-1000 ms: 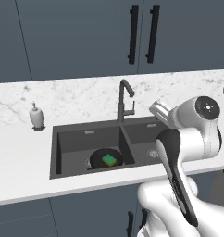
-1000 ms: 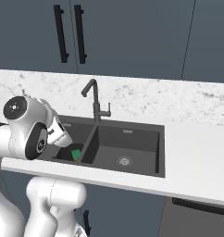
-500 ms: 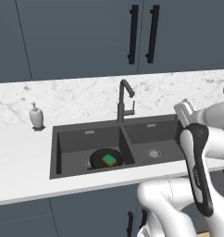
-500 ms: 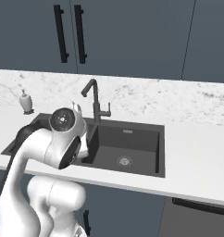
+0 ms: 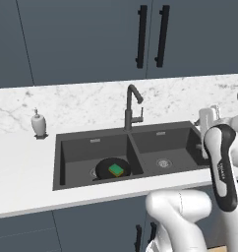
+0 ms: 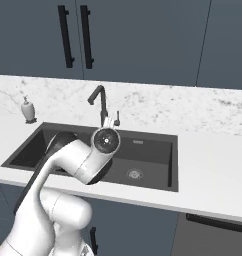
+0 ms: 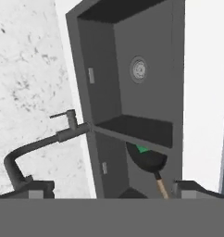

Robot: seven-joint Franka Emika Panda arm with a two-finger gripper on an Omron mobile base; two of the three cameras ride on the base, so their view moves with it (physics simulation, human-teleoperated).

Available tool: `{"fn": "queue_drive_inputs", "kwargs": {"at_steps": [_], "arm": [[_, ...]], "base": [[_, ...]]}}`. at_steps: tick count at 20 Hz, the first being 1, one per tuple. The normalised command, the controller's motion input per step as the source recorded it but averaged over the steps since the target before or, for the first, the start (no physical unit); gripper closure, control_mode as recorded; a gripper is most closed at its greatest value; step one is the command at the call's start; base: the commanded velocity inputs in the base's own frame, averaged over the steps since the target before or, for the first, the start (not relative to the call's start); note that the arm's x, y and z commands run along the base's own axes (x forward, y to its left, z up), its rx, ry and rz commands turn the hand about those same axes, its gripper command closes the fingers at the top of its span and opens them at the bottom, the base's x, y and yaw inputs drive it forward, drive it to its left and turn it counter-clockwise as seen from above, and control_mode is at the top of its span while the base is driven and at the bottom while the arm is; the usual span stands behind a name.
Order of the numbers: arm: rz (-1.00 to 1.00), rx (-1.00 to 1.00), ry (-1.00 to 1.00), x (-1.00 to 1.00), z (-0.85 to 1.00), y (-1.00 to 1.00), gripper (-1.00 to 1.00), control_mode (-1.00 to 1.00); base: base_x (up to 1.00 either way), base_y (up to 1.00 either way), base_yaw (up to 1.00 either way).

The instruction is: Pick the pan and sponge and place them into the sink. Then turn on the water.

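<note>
The black pan (image 5: pixel 105 166) lies in the left basin of the dark sink (image 5: pixel 135 153), with the green sponge (image 5: pixel 116 170) resting on it. My gripper (image 5: pixel 213 112) hovers above the sink's middle, pointing down. In the right base view the gripper (image 6: pixel 113 120) sits close to the faucet (image 6: pixel 99 98). The hand view looks along the sink (image 7: pixel 100 69): faucet (image 7: pixel 44 143) with its side lever, pan (image 7: pixel 148 160) with wooden handle, a sliver of sponge (image 7: pixel 141 149). The gripper (image 7: pixel 114 190) is open and holds nothing. No water runs from the faucet (image 5: pixel 131 104).
A white soap dispenser (image 5: pixel 38 123) stands on the marble counter (image 5: pixel 22 167) left of the sink. The right basin's silver drain (image 5: pixel 163 162) is bare. Dark cabinets with black handles (image 5: pixel 151 35) hang above the backsplash.
The arm has swung from over the left basin to the right and lifted; the hand now sits by the faucet. Pan and sponge stay in the left basin.
</note>
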Motion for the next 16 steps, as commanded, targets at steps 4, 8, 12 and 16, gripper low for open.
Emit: {"fn": "queue_drive_inputs", "kwargs": {"at_steps": [4,8,12,16], "arm": [[-0.12,0.41,0.09,0.44,0.00,-0.22,-1.00,-1.00],[-0.14,0.36,0.07,0.55,0.00,-0.10,-1.00,-1.00],[-0.15,0.31,0.06,0.56,-0.03,-0.02,-1.00,-1.00],[-0.11,0.26,0.05,0.62,-0.09,0.00,-1.00,-1.00]], "base": [[0.00,0.00,0.00],[0.00,0.00,0.00],[0.00,0.00,0.00],[0.00,0.00,0.00]]}}
